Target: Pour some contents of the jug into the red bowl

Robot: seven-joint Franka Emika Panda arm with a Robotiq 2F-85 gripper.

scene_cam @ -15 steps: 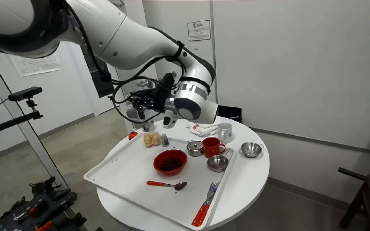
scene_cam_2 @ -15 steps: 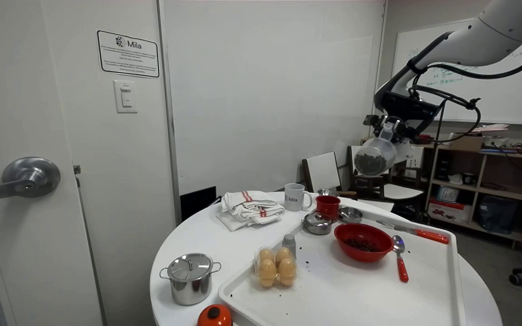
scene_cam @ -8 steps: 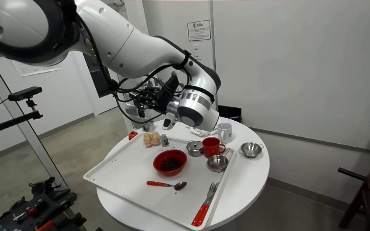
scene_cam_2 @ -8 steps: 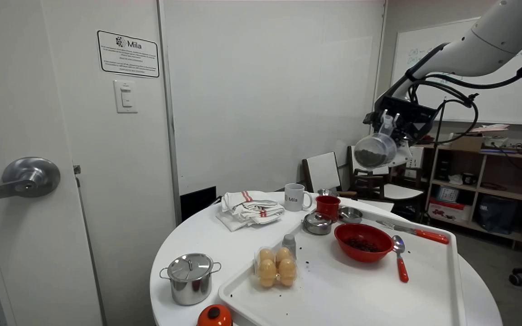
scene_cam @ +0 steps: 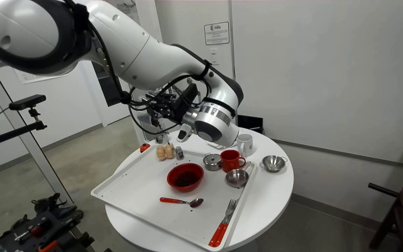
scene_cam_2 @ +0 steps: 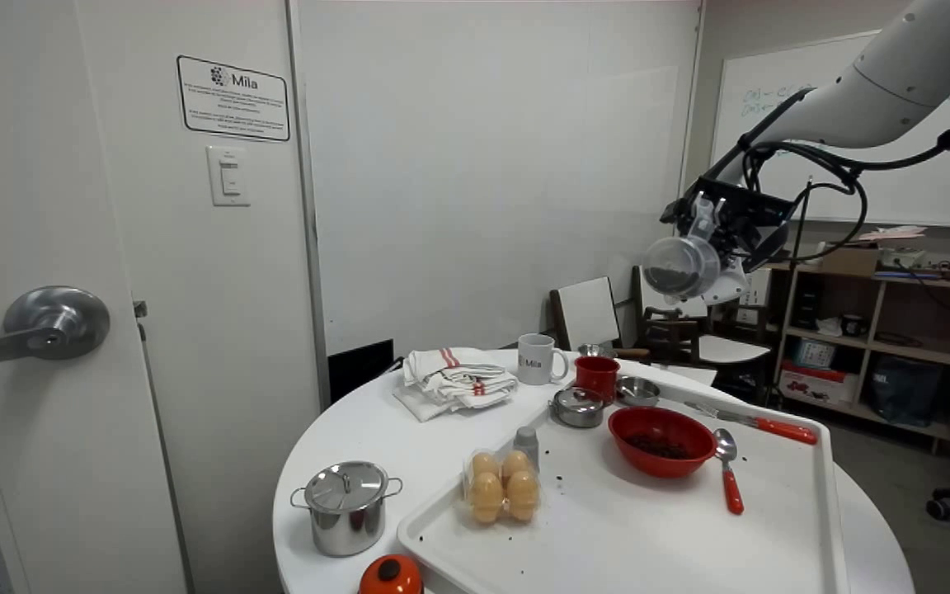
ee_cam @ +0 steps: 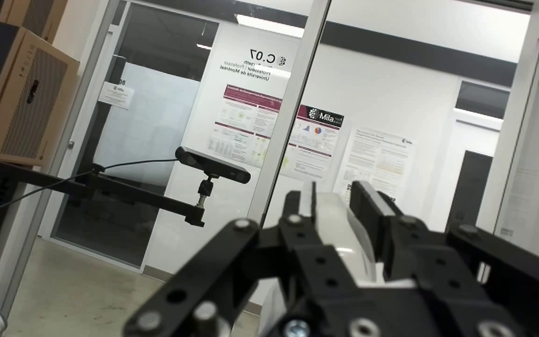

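Observation:
Off the table, my gripper is shut on the handle of a translucent jug, which hangs sideways with dark bits showing inside it. In the wrist view the pale jug handle lies between the fingers of my gripper. The jug's body is partly covered by the gripper in an exterior view. Below, the red bowl stands on a white tray with dark bits in its bottom. In an exterior view the jug is higher than the red bowl and apart from it.
Around the bowl on the tray are an egg pack, a grey shaker, a small lidded pot, a red mug, a steel pan and a spoon. A lidded steel pot and white mug stand beside it.
In an exterior view the arm has shifted right and lower in the picture. The held jug has risen slightly in another exterior picture and its tilt looks a little different. Things on the table are unmoved.

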